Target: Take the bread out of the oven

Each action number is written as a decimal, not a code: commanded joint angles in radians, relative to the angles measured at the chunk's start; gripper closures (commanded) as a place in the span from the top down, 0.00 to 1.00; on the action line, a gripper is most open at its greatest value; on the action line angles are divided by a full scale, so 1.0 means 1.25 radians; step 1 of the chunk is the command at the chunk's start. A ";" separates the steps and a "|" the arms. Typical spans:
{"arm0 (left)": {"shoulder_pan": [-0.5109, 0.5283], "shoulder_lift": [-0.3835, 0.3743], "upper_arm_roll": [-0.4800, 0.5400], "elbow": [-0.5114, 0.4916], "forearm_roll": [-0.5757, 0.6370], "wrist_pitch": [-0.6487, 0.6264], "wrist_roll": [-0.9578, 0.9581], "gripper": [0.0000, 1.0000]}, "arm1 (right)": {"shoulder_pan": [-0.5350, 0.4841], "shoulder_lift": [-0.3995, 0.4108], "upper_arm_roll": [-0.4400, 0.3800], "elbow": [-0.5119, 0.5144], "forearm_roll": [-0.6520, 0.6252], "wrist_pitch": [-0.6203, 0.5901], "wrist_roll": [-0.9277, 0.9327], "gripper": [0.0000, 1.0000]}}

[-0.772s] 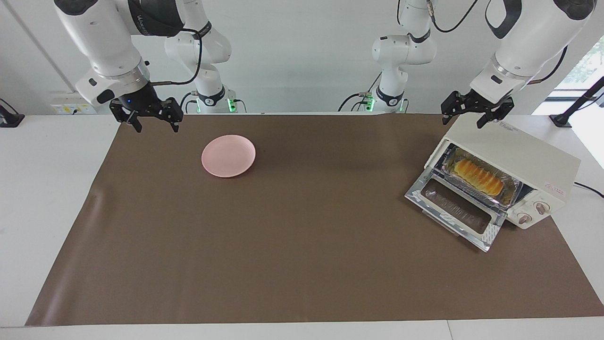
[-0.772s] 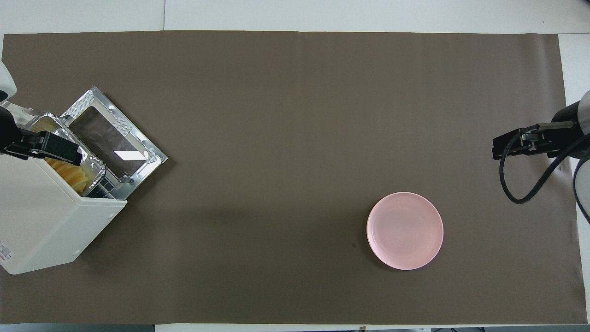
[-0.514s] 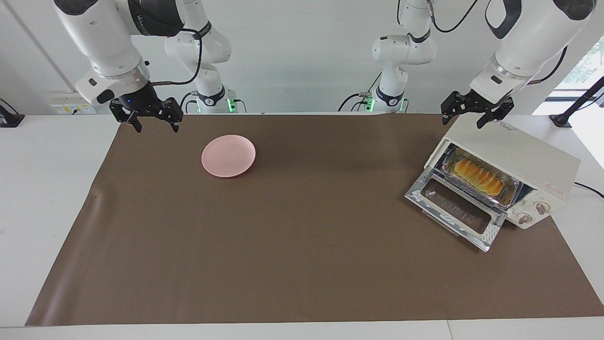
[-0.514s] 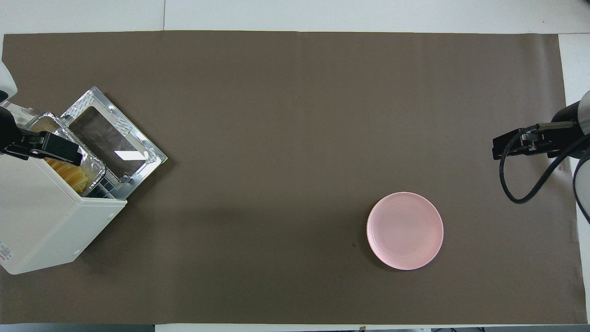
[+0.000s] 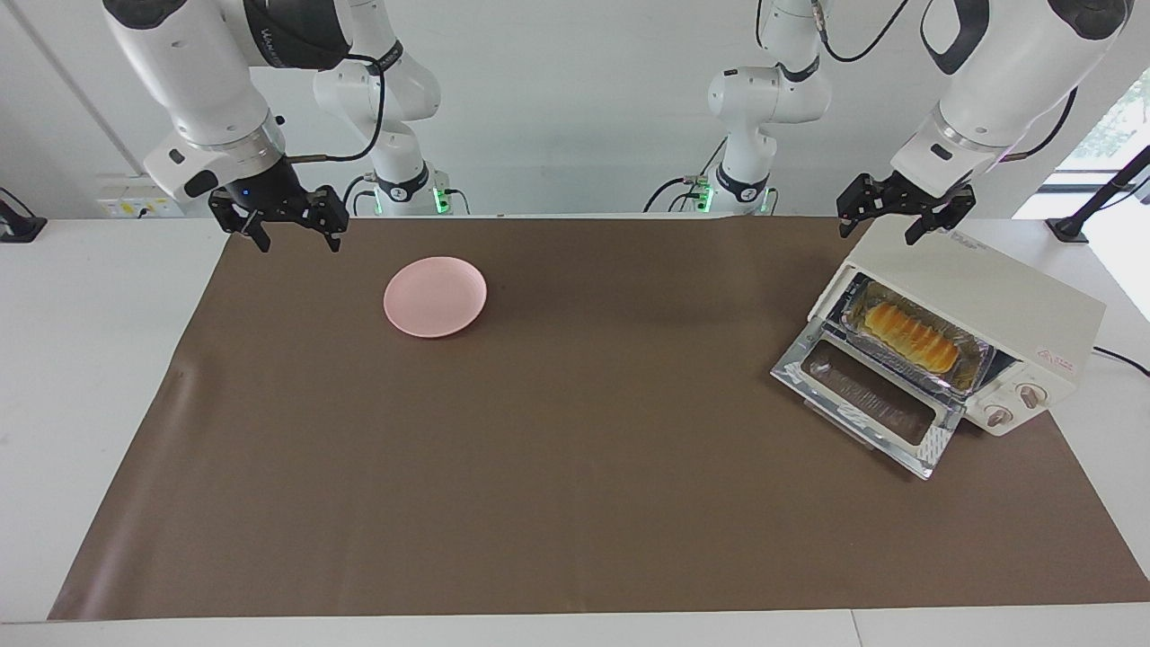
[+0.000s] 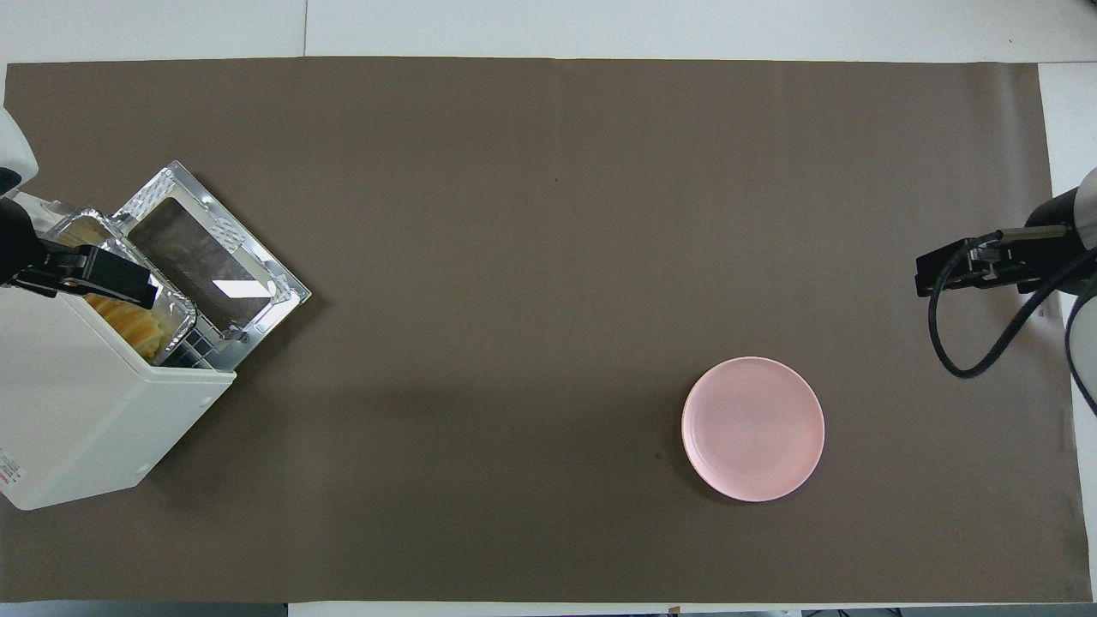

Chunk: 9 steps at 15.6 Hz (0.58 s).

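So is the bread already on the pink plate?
No, the bread lies in the foil tray inside the open oven; the plate holds nothing.

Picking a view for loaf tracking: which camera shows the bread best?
Facing view: the bread shows nearly whole in its foil tray through the open oven. Overhead shows only a sliver, under the left gripper.

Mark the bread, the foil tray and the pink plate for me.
bread (image 5: 905, 330), facing view, middle of its ridged golden top.
foil tray (image 5: 957, 385), facing view, crinkled rim nearest the oven door.
pink plate (image 6: 708, 393), overhead view, bare raised rim.
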 commanded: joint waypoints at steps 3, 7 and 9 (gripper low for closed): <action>-0.005 -0.022 0.004 -0.020 -0.001 0.002 -0.006 1.00 | -0.011 -0.005 0.008 0.001 -0.006 -0.010 -0.014 1.00; -0.006 -0.021 0.005 -0.023 0.004 0.005 -0.062 1.00 | -0.011 -0.005 0.008 0.001 -0.006 -0.010 -0.014 1.00; -0.011 -0.009 0.004 -0.012 0.033 -0.007 -0.072 1.00 | -0.011 -0.005 0.008 0.001 -0.006 -0.010 -0.014 1.00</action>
